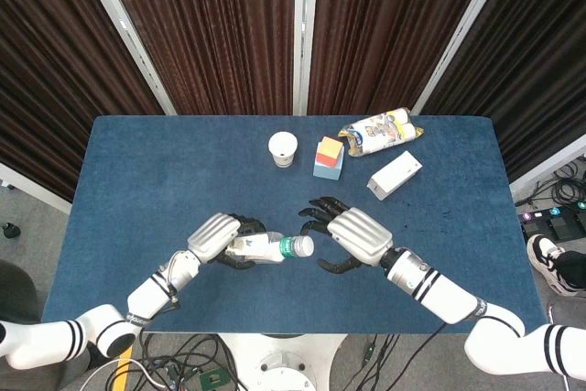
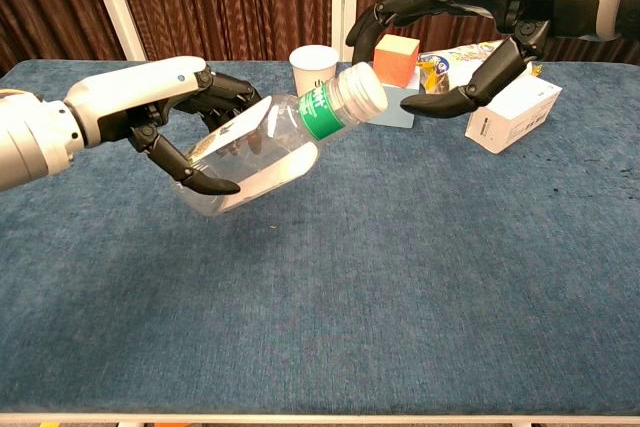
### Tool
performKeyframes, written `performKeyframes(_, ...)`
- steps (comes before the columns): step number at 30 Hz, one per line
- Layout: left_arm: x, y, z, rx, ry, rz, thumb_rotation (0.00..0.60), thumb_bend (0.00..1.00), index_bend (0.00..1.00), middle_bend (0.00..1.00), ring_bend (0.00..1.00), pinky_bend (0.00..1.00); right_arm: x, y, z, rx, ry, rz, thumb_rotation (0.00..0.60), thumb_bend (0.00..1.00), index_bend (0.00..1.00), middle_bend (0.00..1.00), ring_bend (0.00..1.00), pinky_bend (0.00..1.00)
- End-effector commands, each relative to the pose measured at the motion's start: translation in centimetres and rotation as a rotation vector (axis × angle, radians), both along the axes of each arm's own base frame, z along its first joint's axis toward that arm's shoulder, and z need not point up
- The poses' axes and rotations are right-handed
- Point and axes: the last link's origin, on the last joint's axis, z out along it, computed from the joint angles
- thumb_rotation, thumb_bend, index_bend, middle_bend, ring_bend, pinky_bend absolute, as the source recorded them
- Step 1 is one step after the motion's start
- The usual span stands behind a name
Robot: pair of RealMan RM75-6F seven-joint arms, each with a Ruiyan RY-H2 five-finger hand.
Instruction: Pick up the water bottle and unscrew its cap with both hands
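A clear plastic water bottle (image 2: 265,147) with a green label and a white cap (image 2: 362,89) is held off the table, tilted with its cap up and to the right. My left hand (image 2: 175,112) grips its body; in the head view the left hand (image 1: 213,237) covers only the bottom end of the bottle (image 1: 267,246). My right hand (image 2: 470,7) hovers open just right of the cap, fingers curved around it but apart from it. Seen from the head camera, the right hand (image 1: 352,235) sits close beside the cap (image 1: 304,245).
At the back of the blue table (image 1: 146,171) stand a white paper cup (image 1: 283,148), a blue block topped by an orange-and-yellow cube (image 1: 328,157), a snack bag (image 1: 380,130) and a white box (image 1: 395,175).
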Motion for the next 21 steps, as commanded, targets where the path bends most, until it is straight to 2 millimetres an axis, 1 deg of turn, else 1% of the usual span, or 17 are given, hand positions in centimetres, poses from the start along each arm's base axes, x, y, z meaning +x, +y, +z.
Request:
performKeyframes(1, 0.0, 0.0, 0.0, -0.004, 0.006, 0.002, 0.600, 0.34, 0.56, 0.58, 0.44, 0.42, 0.1, 0.1, 0.0, 0.003, -0.001, 0.004, 0.520, 0.28, 0.29, 0.12, 0.00, 0.00)
performKeyframes(7, -0.1, -0.1, 0.0, -0.005, 0.008, 0.003, 0.600, 0.34, 0.56, 0.58, 0.44, 0.42, 0.2, 0.0, 0.0, -0.016, -0.004, 0.017, 0.518, 0.28, 0.29, 0.12, 0.00, 0.00)
performKeyframes(13, 0.0, -0.2, 0.3, 0.003, 0.000, -0.007, 0.600, 0.34, 0.56, 0.58, 0.44, 0.42, -0.5, -0.7, 0.1, -0.039, -0.002, -0.017, 0.517, 0.28, 0.29, 0.12, 0.00, 0.00)
performKeyframes(21, -0.2, 0.1, 0.4, 0.005, 0.001, 0.001, 0.600, 0.34, 0.56, 0.58, 0.44, 0.42, -1.0, -0.2, 0.2, -0.028, 0.014, -0.025, 0.521, 0.28, 0.29, 0.12, 0.00, 0.00)
